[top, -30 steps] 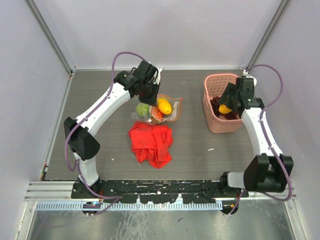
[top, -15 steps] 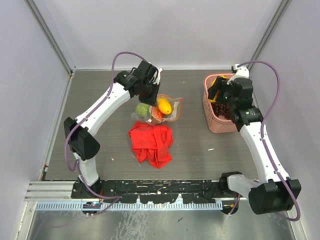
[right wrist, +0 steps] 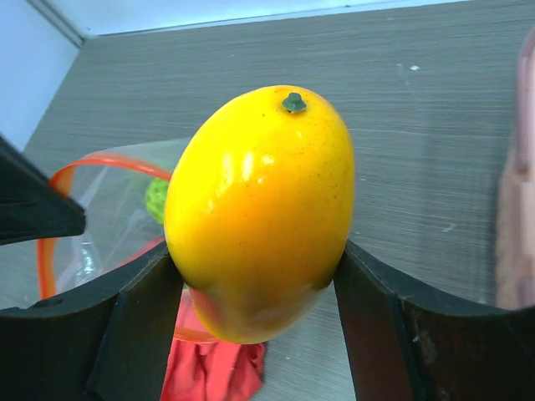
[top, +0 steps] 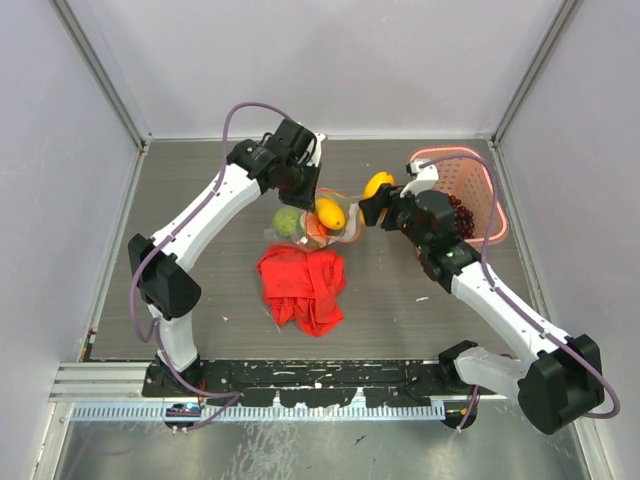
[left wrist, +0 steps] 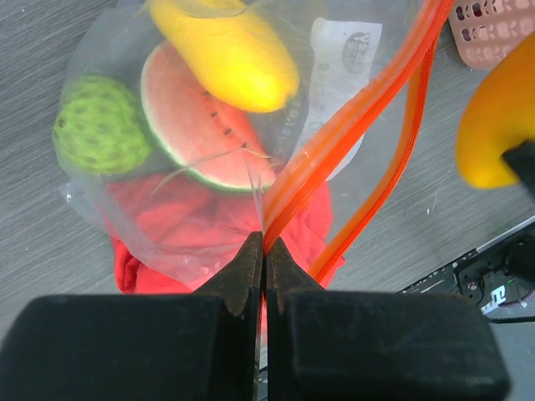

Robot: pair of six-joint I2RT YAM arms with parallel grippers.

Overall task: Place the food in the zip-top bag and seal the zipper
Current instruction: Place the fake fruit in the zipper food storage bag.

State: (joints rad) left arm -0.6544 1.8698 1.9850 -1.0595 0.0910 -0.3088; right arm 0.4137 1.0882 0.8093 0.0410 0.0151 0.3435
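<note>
Left gripper [left wrist: 265, 251]: jaws pressed fully together, pinching one lip of the zip-top bag [left wrist: 338, 63] at the zipper [left wrist: 351, 125]. The left wrist view shows the red-orange strip rising from the fingertips and splitting into two lines, so the mouth stands open. The overhead view shows only that this gripper sits at the bag's far edge; the pinch itself is hidden there.

Bag contents, directly ahead of the left fingertips: watermelon slice [left wrist: 201, 125], green fruit [left wrist: 96, 125] to its left, yellow fruit [left wrist: 226, 50] beyond both. The red cloth [top: 300, 285] lies under the bag, visible through the film in the wrist view and as a spread heap in the overhead view.

Right gripper [right wrist: 255, 251]: jaws set wide, clamped on the two sides of a mango [right wrist: 259, 209], stem end up. The right wrist view confirms contact on both sides; the overhead view shows only the fruit at the gripper's tip. That same wrist view places the open bag mouth below and ahead-left of the mango, apart from it.

Pink basket [top: 480, 200]: behind the right gripper, sharp in the overhead view, with a dark grape bunch [top: 462, 215] inside. The right wrist view catches only a pink sliver at its right border
</note>
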